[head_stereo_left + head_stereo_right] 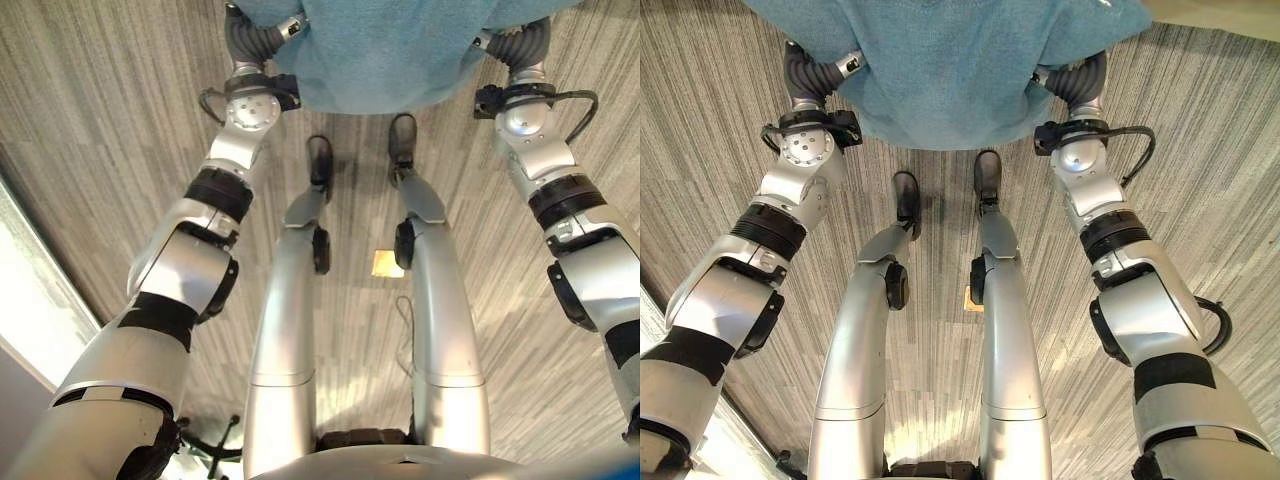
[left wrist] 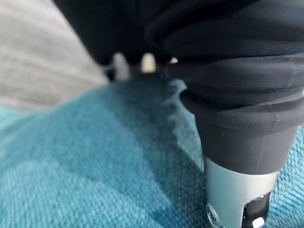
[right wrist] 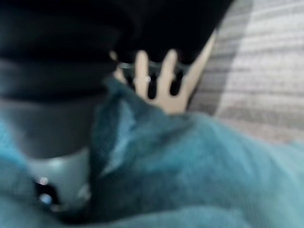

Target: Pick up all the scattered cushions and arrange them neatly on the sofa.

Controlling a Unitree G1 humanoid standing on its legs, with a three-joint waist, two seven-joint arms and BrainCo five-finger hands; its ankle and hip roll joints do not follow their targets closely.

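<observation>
A teal cushion (image 1: 400, 50) hangs in the air in front of me, above the floor, carried between both arms. In the eye views it covers the fingers of both hands, but both thumbs show in front of it. In the left wrist view my left hand (image 2: 237, 199) presses its thumb into the teal cloth (image 2: 95, 166), and its fingertips (image 2: 148, 62) peek out behind the cushion's edge. In the right wrist view my right hand (image 3: 164, 83) has its fingers behind a fold of the cushion (image 3: 199, 161), with the thumb on the near side, so the cloth is pinched.
Grey striped carpet (image 1: 100, 120) lies all around below. A small pale yellow square (image 1: 388, 263) sits on the floor near my feet. A light ledge or wall base (image 1: 30, 300) runs along the left. A dark legged base (image 1: 215, 445) stands at the lower left.
</observation>
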